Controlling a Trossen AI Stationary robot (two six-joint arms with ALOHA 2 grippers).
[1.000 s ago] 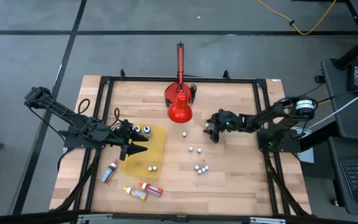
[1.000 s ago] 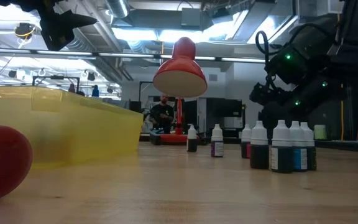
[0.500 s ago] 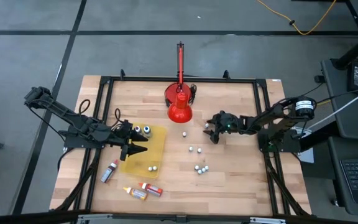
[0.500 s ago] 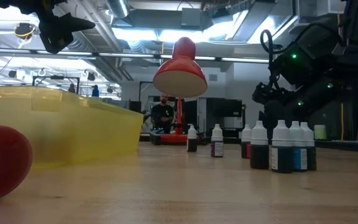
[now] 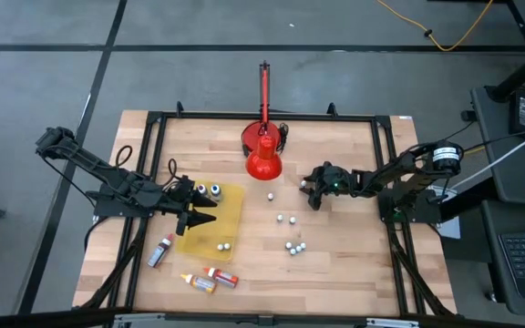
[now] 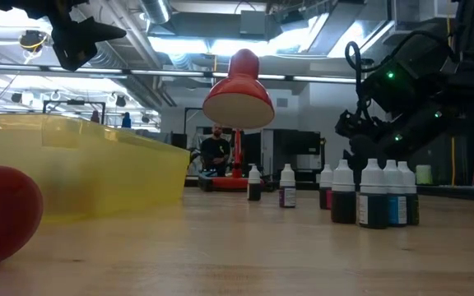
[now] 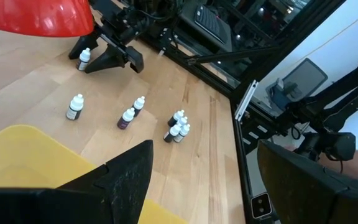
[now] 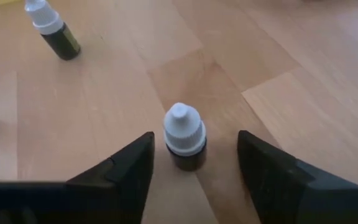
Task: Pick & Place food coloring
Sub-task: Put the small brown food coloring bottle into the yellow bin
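Dark fingers of the right end effector (image 8: 191, 171) stand spread wide on either side of a small bottle (image 8: 184, 137) with a white cap, which stands upright on the pale wooden tabletop (image 8: 272, 81), not touched by either finger. A second upright bottle (image 8: 53, 28) stands well apart from it. In the high view this right end effector (image 5: 310, 193) sits just right of the red cone-shaped lamp (image 5: 263, 159), with more white-capped bottles scattered near it: a single one (image 5: 270, 196), a pair (image 5: 285, 220) and a tight cluster (image 5: 295, 247).

The left end effector (image 5: 203, 210) hangs over the yellow tray (image 5: 233, 208) at the left of the tabletop, fingers spread wide and empty. Inside the tray are four bottles (image 5: 221, 246). Toward the near left corner of the tabletop, three larger bottles lie on their sides: a dark one with a red tip (image 5: 160, 251), a yellow one (image 5: 197, 283) and a red one (image 5: 220, 276).
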